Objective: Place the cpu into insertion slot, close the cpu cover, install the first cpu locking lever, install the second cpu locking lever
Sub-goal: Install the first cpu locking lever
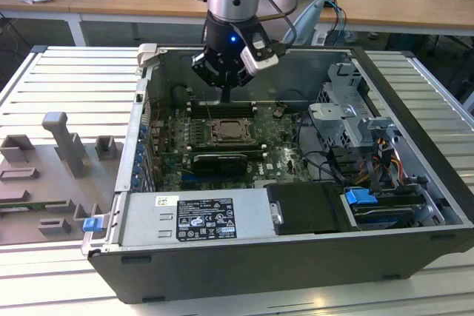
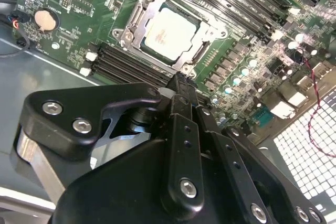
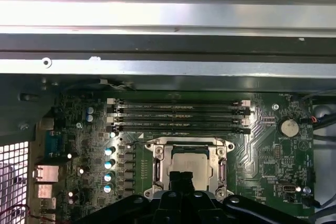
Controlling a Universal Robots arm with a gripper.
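Note:
The cpu lies flat in the insertion slot on the green board, pale face up. It also shows in the first wrist view as the cpu. The cpu cover is down around it as a silvery frame, and the same cover rings the chip in the first wrist view. My gripper hangs just above the slot's edge by the memory slots, black fingers pressed together and holding nothing. In the exterior view the gripper hovers over the board behind the slot.
Long black memory slots run beside the socket. A black card lies in front of it. The case walls surround the board, a drive cage and cables stand at the exterior view's right, and a power supply is in front.

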